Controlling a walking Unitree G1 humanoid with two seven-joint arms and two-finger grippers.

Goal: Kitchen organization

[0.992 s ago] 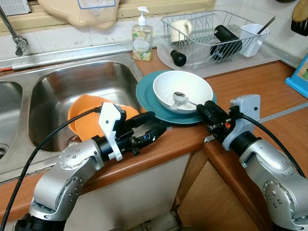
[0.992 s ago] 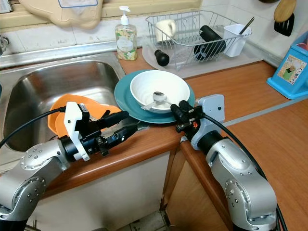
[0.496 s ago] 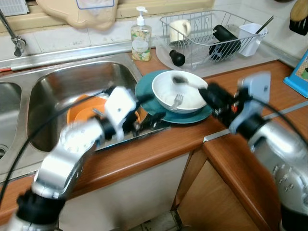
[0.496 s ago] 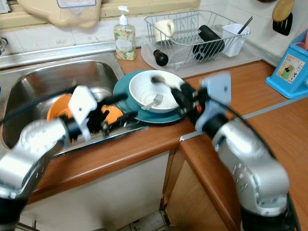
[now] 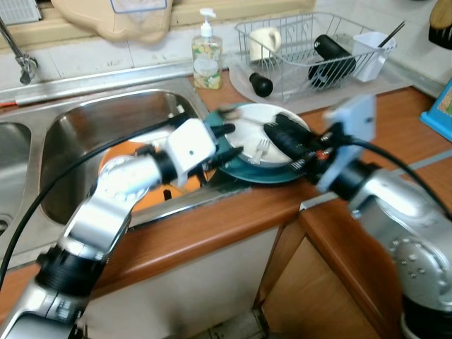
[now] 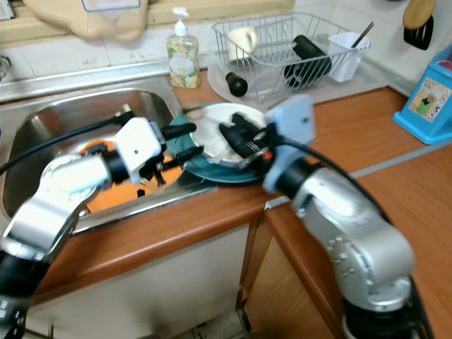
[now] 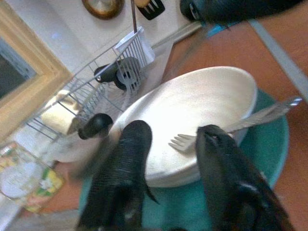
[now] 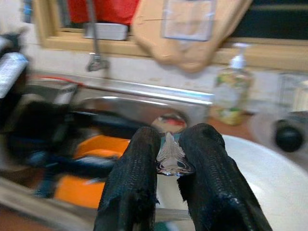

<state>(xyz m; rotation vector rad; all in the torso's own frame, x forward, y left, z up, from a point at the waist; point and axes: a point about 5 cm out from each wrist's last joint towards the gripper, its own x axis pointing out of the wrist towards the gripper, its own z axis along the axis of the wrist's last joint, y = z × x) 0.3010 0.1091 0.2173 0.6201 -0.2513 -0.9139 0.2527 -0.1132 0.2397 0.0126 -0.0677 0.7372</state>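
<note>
The right gripper (image 8: 169,161) reaches in from the right over the one white bowl (image 7: 202,103), its two fingers (image 8: 137,168) pinching a single spoon (image 8: 170,155) by the handle, while the left gripper (image 7: 168,144) comes from the sink side with its two fingers (image 7: 127,159) spread apart at the bowl's near rim, either side of the tines of one fork (image 7: 231,126) that lies across the bowl. The bowl sits on one teal plate (image 6: 212,171) on the wooden counter (image 5: 395,120) just right of the sink (image 5: 106,134), where one orange dish (image 6: 116,194) lies. At the far side stand one soap bottle (image 5: 207,58) and one wire dish rack (image 5: 304,49).
</note>
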